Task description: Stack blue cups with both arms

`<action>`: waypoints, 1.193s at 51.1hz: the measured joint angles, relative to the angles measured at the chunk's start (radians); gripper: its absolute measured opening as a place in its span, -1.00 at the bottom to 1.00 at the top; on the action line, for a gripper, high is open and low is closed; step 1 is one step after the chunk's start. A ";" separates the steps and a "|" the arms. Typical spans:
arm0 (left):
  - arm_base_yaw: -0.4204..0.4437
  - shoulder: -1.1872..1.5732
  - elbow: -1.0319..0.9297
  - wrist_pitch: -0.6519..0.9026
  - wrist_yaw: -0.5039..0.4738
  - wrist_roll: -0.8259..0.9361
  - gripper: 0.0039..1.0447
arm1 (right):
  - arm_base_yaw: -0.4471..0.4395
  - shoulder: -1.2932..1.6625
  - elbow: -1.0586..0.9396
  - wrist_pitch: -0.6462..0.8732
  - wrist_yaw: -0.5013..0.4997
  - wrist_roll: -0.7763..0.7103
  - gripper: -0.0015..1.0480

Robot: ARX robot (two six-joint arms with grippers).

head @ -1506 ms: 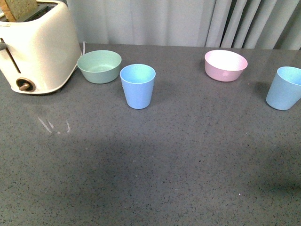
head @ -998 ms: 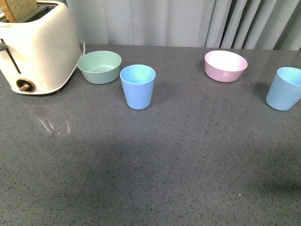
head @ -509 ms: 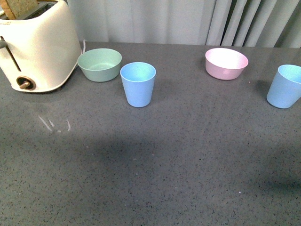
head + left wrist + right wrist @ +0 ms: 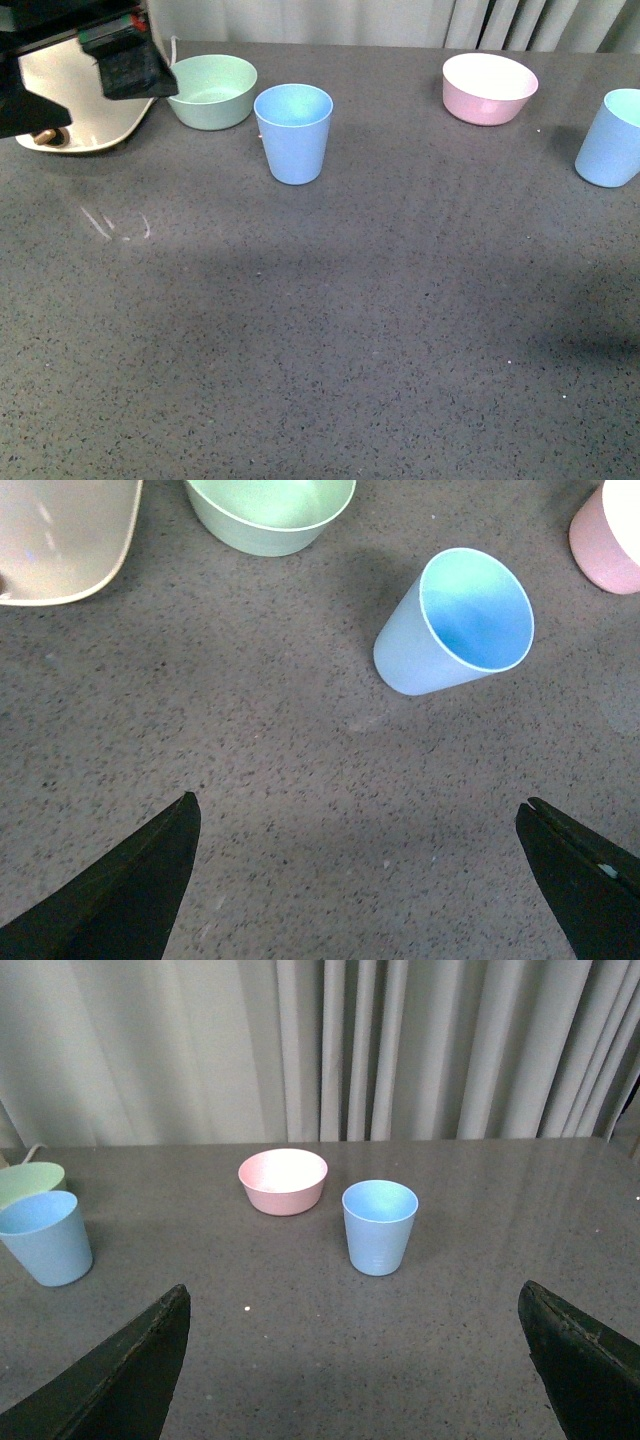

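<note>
The 2 blue cups stand upright, empty and apart on the grey table [image 4: 330,340]. The first blue cup [image 4: 293,135] is well to the left of the pink bowl [image 4: 489,88] and a little nearer the robot. The second blue cup [image 4: 610,140] is near that bowl on its right, also a little nearer.

Both look like light, stiff, thin-walled plastic with a matte skin, so probably not slippery. They should tip easily if nudged at the rim. Since the walls narrow toward the base, a squeeze low down may slide. The better hold is likely across the upper wall just under the rim, leaving the mouth of the lower cup clear.

The left gripper [image 4: 360,880] has its fingers spread wide with nothing between them. It hangs above the table short of the first cup. The right gripper [image 4: 355,1360] is equally wide and empty, facing the second cup.

The mint-green bowl [image 4: 212,90] sits further left of the pink bowl than the first cup, and the cream toaster [image 4: 85,115] further left again.
</note>
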 joint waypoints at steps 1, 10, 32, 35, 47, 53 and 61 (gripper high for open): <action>-0.002 0.008 0.008 -0.001 0.000 -0.001 0.84 | 0.000 0.000 0.000 0.000 0.000 0.000 0.83; -0.011 0.121 0.126 -0.029 -0.018 -0.022 0.84 | 0.000 0.000 0.000 0.000 0.000 0.000 0.83; -0.068 0.275 0.319 -0.101 -0.068 -0.134 0.84 | 0.000 0.000 0.000 0.000 0.000 0.000 0.83; -0.086 0.301 0.336 -0.117 -0.090 -0.149 0.84 | 0.000 0.000 0.000 0.000 0.000 0.000 0.83; -0.119 0.375 0.402 -0.162 -0.117 -0.198 0.84 | 0.000 0.000 0.000 0.000 0.000 0.000 0.83; -0.123 0.408 0.438 -0.178 -0.126 -0.211 0.84 | 0.000 0.000 0.000 0.000 0.000 0.000 0.83; -0.127 0.472 0.510 -0.213 -0.140 -0.225 0.84 | 0.000 0.000 0.000 0.000 0.000 0.000 0.83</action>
